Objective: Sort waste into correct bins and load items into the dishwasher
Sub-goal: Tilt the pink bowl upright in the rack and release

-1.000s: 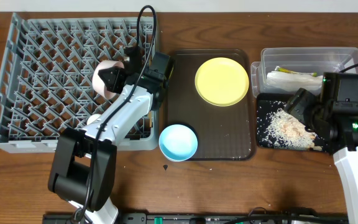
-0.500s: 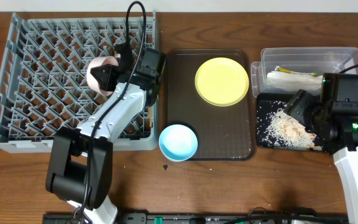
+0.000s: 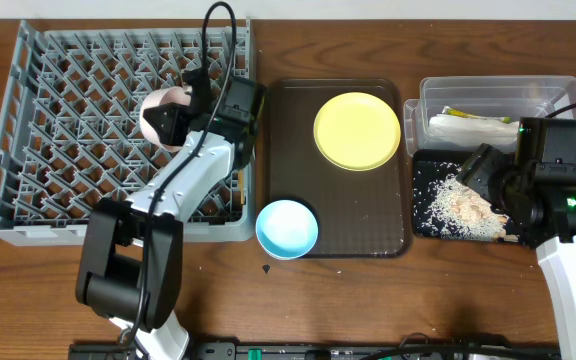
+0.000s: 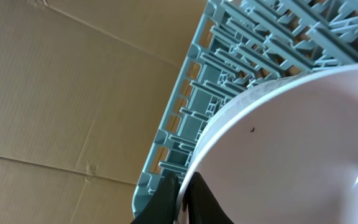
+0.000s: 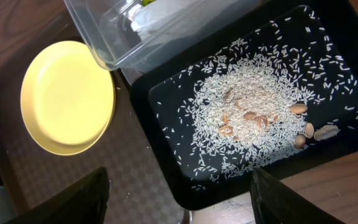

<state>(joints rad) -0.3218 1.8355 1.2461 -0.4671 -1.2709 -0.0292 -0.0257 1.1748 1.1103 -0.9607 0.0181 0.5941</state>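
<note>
Left end effector on white bowl

Table: was dark brown wood with visible grain and a low sheen.
Dish rack: was grey moulded plastic, matt.
White bowl: was smooth and glossy inside; ceramic or hard plastic, could not tell which.
Yellow plate: was smooth and even, with a soft sheen.
Light blue bowl: was smooth and slightly glossy.
Brown serving tray: was dark and matt, its floor finely pebbled in the right wrist view.
Clear tub: was transparent plastic, glossy, with glints along the rim.
Black tray: was smooth black plastic with a faint sheen.
Rice: was dry, matt, whitish loose grains.
Cardboard: was brown, matt and faintly ribbed.
</note>
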